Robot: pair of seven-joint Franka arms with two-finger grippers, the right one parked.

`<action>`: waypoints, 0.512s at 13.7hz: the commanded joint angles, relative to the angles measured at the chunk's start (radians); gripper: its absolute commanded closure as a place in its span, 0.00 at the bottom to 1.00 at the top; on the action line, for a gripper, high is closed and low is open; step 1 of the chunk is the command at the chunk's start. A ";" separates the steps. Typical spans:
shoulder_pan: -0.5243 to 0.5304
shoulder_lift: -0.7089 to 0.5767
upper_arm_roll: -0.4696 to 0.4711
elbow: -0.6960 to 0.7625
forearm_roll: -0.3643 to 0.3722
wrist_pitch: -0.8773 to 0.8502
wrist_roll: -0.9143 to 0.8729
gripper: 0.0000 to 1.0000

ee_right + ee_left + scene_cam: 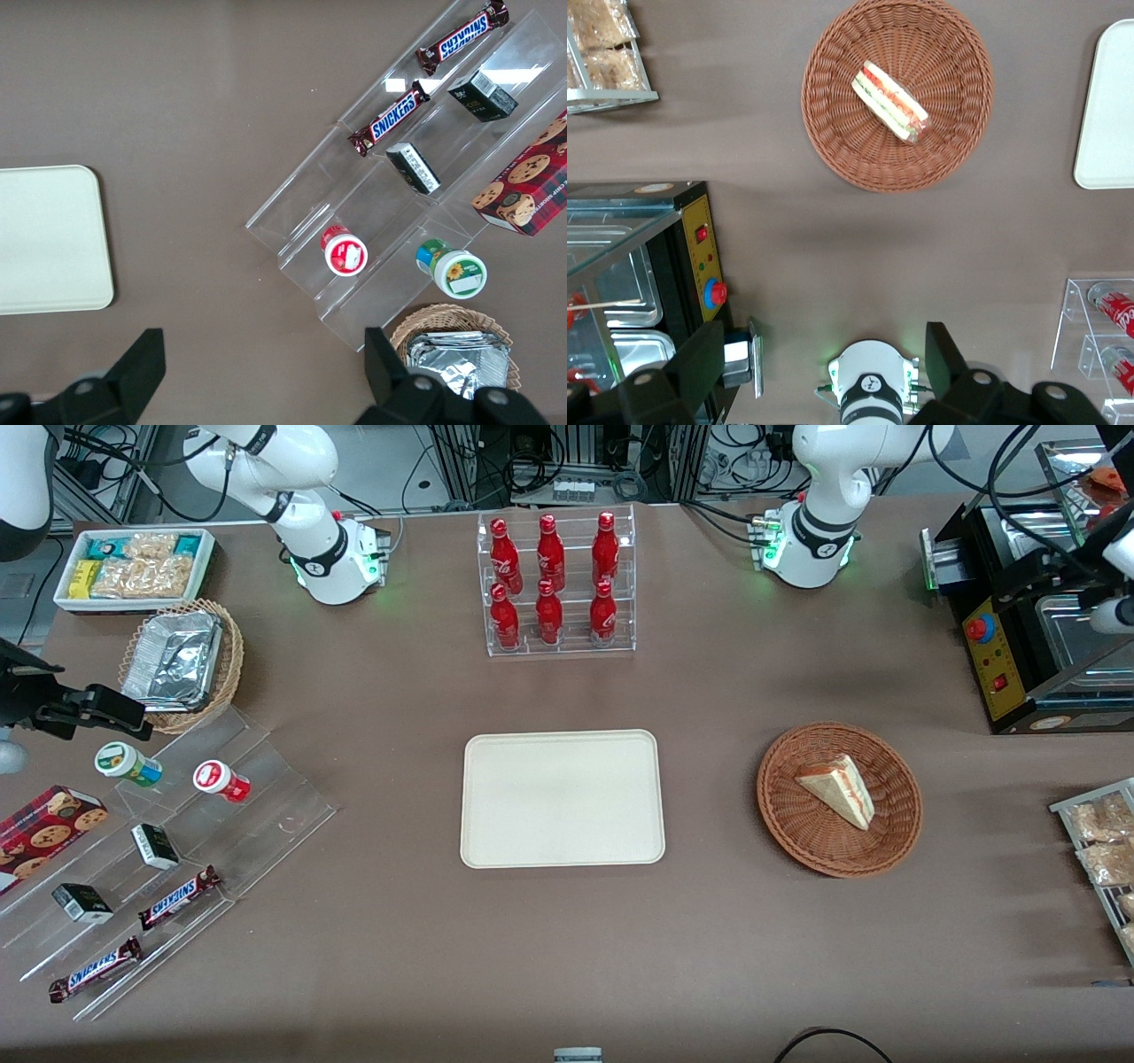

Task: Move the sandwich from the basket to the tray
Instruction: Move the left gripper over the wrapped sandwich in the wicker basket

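The sandwich [840, 786] [890, 101], a pale bread wedge with red and green filling, lies in the reddish-brown wicker basket [780, 815] [833, 133]. The cream tray [562, 797] [1109, 106] sits bare at the table's middle, beside the basket toward the parked arm's end. My gripper [824, 359] hangs high over the table near its own arm's base, farther from the front camera than the basket and well apart from it. Its fingers [943, 354] stand wide open with nothing between them.
A black machine with a red button [1019, 646] stands at the working arm's end. A rack of red bottles [556, 584] is farther back than the tray. Snack packets [1103, 850] lie near the basket. A clear stepped stand [159, 850] holds candy bars.
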 commanded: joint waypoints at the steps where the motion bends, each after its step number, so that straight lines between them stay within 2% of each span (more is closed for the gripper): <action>1: -0.004 0.042 0.001 -0.006 0.004 0.034 -0.012 0.00; 4: -0.005 0.080 0.000 -0.043 0.001 0.123 -0.057 0.00; 7: -0.013 0.085 -0.005 -0.168 0.001 0.283 -0.155 0.00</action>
